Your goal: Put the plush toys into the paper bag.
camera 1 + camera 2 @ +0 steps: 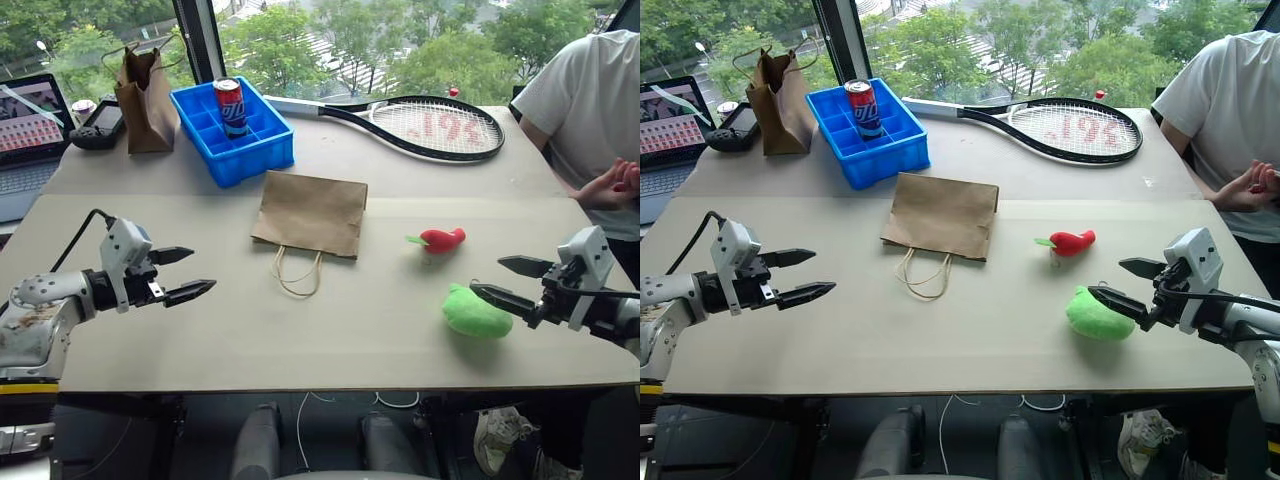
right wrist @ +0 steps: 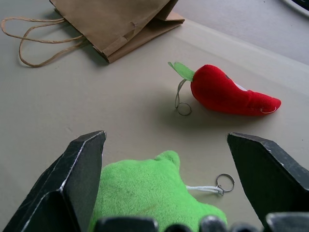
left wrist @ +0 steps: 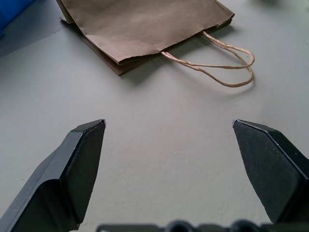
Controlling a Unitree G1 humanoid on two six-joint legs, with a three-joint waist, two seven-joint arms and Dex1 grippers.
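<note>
The paper bag (image 1: 309, 212) lies flat in the middle of the table, its cord handles (image 1: 298, 271) toward me. A red plush toy (image 1: 441, 239) with a green leaf tip lies to its right. Nearer me sits the lime-green plush toy (image 1: 475, 311). My right gripper (image 1: 511, 282) is open just right of the green toy, which lies low between its fingers (image 2: 79, 183) in the right wrist view, with no contact visible. My left gripper (image 1: 184, 273) hovers open over the table's left side, pointing toward the bag (image 3: 145, 29), nothing between its fingers.
At the back stand a blue bin (image 1: 232, 132) holding a can (image 1: 231, 106), a taller narrow brown bag (image 1: 145, 100), a tennis racket (image 1: 420, 127), a laptop (image 1: 30, 130) and a black device (image 1: 99, 124). A person (image 1: 590, 110) sits at the far right edge.
</note>
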